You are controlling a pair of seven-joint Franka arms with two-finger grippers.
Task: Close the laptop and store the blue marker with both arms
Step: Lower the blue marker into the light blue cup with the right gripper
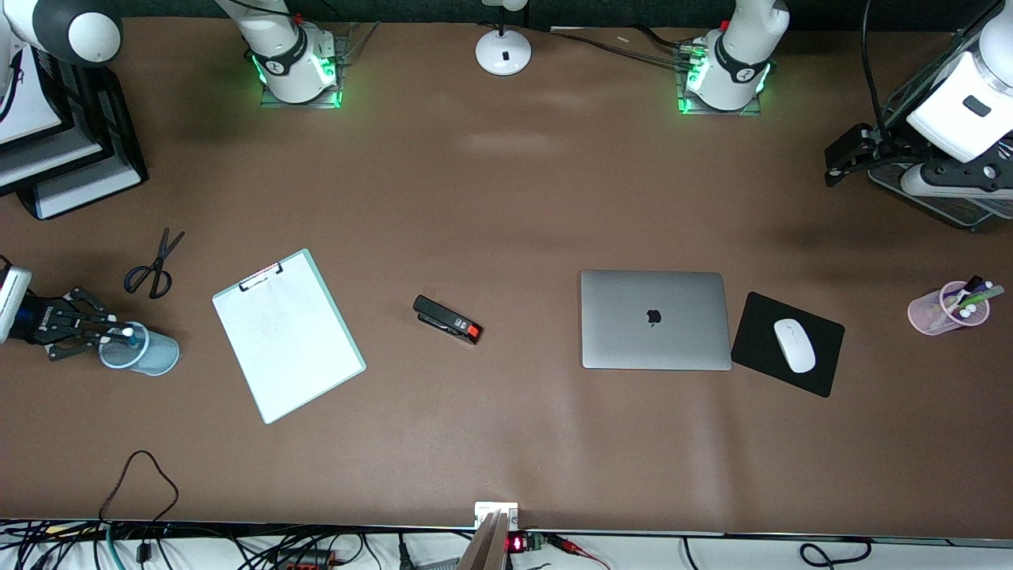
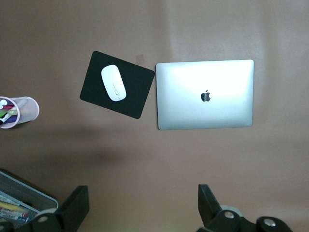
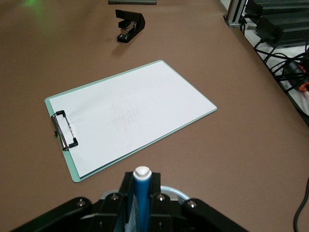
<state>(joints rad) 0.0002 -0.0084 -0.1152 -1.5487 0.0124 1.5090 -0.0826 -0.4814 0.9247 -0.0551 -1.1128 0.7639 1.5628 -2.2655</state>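
Judging near to far: laptop (image 1: pixel 655 320) already shut, lid down flat with the apple logo up, lying just beside the mouse pad (image 1: pixel 787 343) and its white mouse (image 1: pixel 794 345), so that half of the job reads as done. Left to finish, by the look of it, only the release of the blue marker (image 3: pixel 141 197), clamped upright with its white tip up between the fingers of the right gripper (image 1: pixel 111 336), directly over the mouth of the pale blue mesh cup (image 1: pixel 141 349) at the right arm's end of the table; whether the lower end already sits inside the cup cannot be told. Next call, probably: open the jaws and lift clear without tipping the cup. Farther from the front camera than that cup, scissors (image 1: pixel 154 265); beside them toward the middle, the clipboard (image 1: pixel 289 334) and the black stapler (image 1: pixel 448 319), none of them part of the job. Farthest back, left gripper (image 1: pixel 845 154) waiting high at the left arm's end of the table, fingers (image 2: pixel 72 209) spread apart and holding nothing, well apart from the laptop and from the pink pen cup (image 1: pixel 947 307).
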